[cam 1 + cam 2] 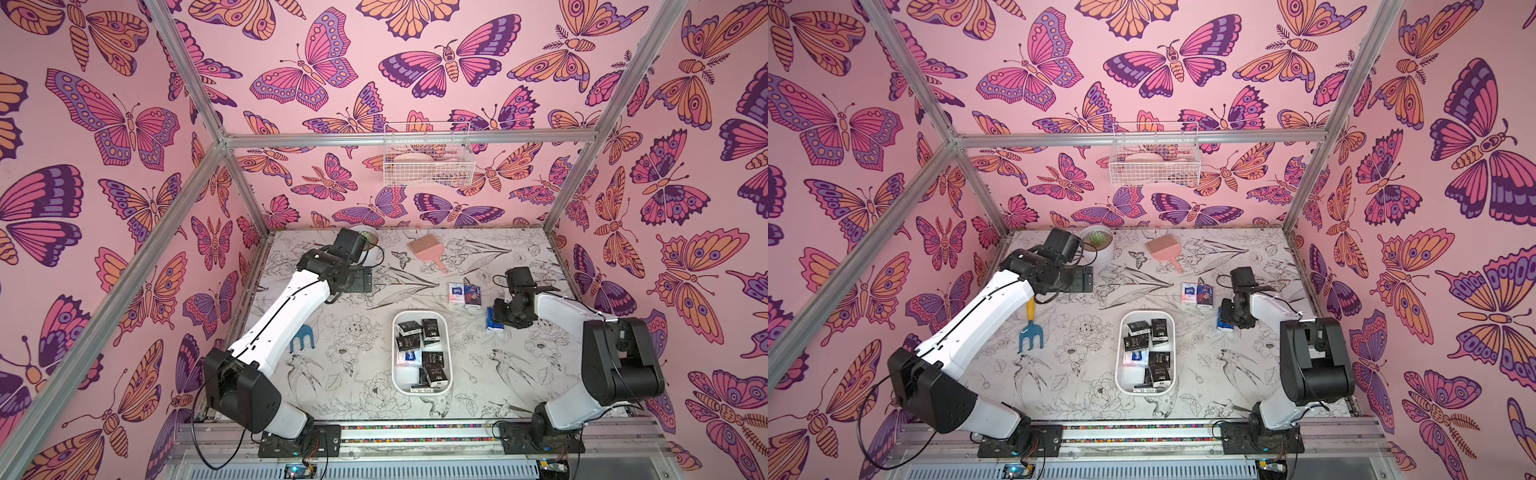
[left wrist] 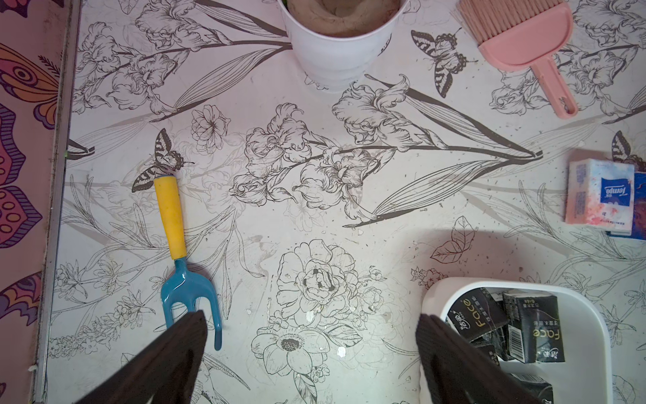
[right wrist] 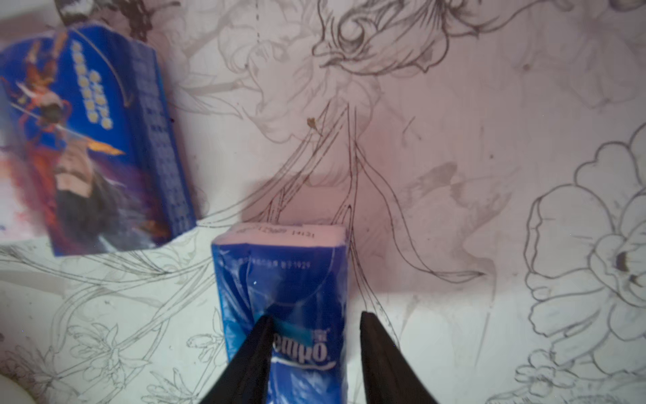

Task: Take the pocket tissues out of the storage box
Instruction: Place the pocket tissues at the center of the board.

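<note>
The white storage box (image 1: 395, 353) (image 1: 1118, 357) (image 2: 524, 283) stands mid-table and holds several pocket tissues, mostly black "Face" packets (image 1: 430, 330) (image 1: 1158, 330) (image 2: 531, 325). Two packets lie on the table beyond it, a white-blue one (image 1: 456, 291) (image 2: 599, 196) and a dark blue one (image 1: 471, 293) (image 3: 94, 147). A blue Tempo packet (image 3: 279, 280) (image 1: 494, 326) lies to the right of the box. My right gripper (image 3: 316, 314) (image 1: 496, 318) hovers over it, jaws partly apart, with one finger clear of the packet. My left gripper (image 2: 311, 321) (image 1: 361, 279) hangs wide open and empty over bare table, left of the box.
A pink brush (image 1: 426, 251) and a white plant pot (image 1: 1097, 245) sit at the back of the table. A blue garden fork with a yellow handle (image 1: 1030, 328) (image 2: 174, 245) lies at the left. A white wire basket (image 1: 428, 160) hangs on the back wall.
</note>
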